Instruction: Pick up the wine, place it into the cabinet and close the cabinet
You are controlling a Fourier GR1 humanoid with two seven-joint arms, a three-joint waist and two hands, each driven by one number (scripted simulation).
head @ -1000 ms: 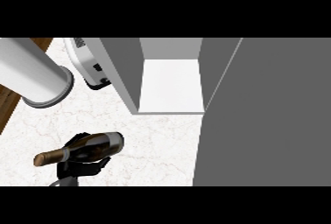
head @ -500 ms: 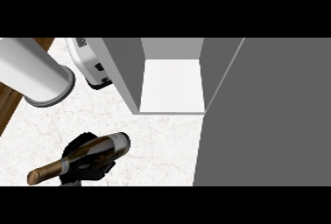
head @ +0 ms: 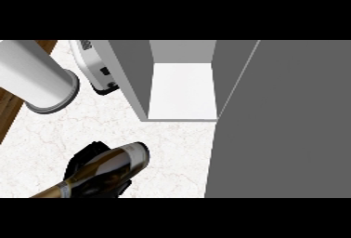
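The wine bottle, dark with a whitish-silver label and gold neck, lies tilted over the marble counter at the lower left. Its base points up-right toward the cabinet and its neck runs off toward the lower left edge. My left hand is curled round the bottle's body, mostly hidden under it. The cabinet stands open just beyond, showing a white inner floor. Its grey door fills the right side of the view. My right hand does not show.
A large pale cylinder stands at the upper left. A white and black appliance sits between it and the cabinet's left wall. A wooden strip borders the counter on the left.
The bottle in my hand has tipped from nearly level to slanted, neck lower and base higher, and has shifted a little right toward the cabinet.
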